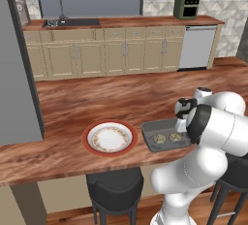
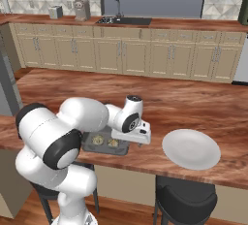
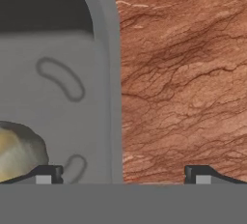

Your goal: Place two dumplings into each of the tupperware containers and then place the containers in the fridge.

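Two dumplings (image 1: 167, 137) sit in the dark tupperware container (image 1: 149, 139) at the desk's (image 1: 97, 103) near edge, right of the red-rimmed plate (image 1: 109, 138). Pincer (image 3: 123, 174) hangs wide open, empty, straddling the container's rim: one fingertip (image 3: 46, 174) inside beside a dumpling, the other over bare wood. Risk: closing could nudge that dumpling, or a one-sided grip could tilt the container and spill it.

My own arm covers the right end of the dark grey container (image 1: 160, 139) at the counter's near edge. In my hand view one dumpling (image 3: 19, 150) is cut off by the left edge. The fridge (image 1: 17, 73) runs off the frame.
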